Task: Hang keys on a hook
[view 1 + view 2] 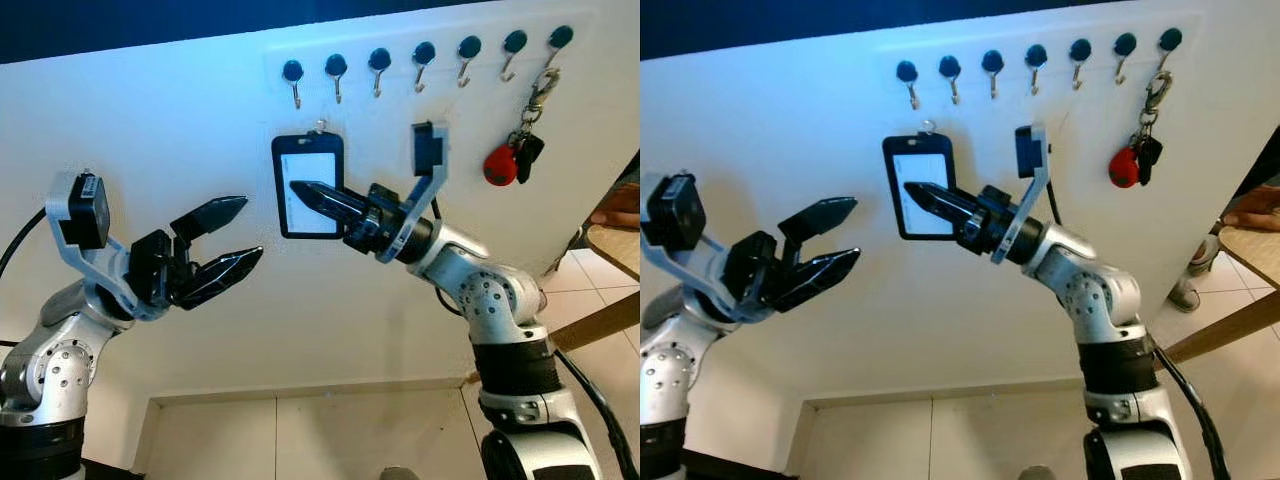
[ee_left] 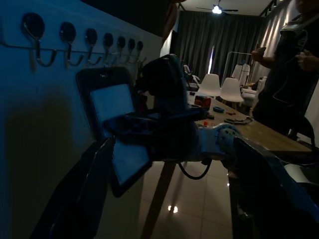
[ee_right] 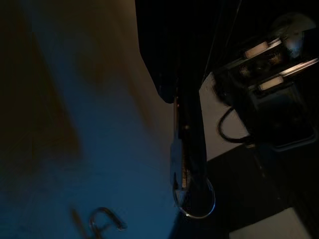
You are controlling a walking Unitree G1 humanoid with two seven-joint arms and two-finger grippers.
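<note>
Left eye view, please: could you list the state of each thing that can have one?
Black card holder with white insert: held in front of the white wall, below the hooks, not hung.
Right gripper: shut on the card holder.
Left gripper: fingers open, empty.
Key bunch with red fob: hanging from the rightmost hook.
Row of black-capped metal hooks: the other six bare.

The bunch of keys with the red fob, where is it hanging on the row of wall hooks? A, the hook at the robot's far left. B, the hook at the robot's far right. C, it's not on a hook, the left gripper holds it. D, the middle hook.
B: the bunch of keys with the red fob hangs by its metal clasp from the rightmost of the seven wall hooks, while the left gripper is open and empty.
</note>
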